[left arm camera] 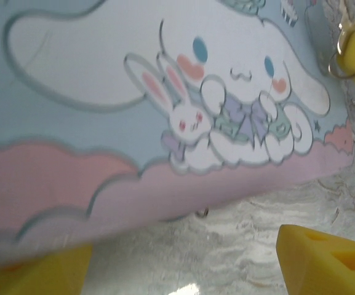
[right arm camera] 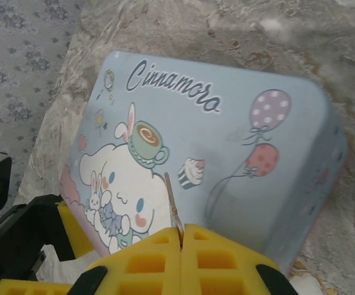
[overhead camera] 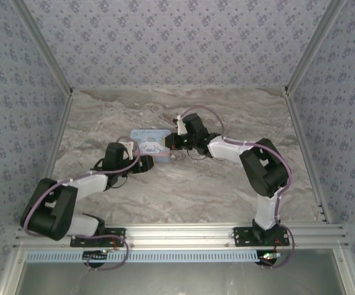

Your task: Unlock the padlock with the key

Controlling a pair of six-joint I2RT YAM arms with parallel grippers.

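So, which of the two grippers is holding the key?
The right gripper: its jaws are shut on the thin metal key, over the cartoon tin. The left gripper is open and holds nothing.

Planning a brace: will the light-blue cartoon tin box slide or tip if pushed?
The light-blue cartoon tin box lies flat and low on the marble tabletop, so it probably slides rather than tips. Its smooth printed face looks slippery for the yellow left fingers.

Tin [right arm camera: 239,141] was light blue, printed with a white cartoon dog, a bunny, dotted purple and red balloons and a pink cloud band. Table [overhead camera: 195,190] was grey-beige marble veining. Walls [overhead camera: 177,37] were blue-grey floral. Left gripper [left arm camera: 183,270] and right gripper [right arm camera: 181,236] had yellow fingers [right arm camera: 146,264]. Key [right arm camera: 172,203] was silvery.
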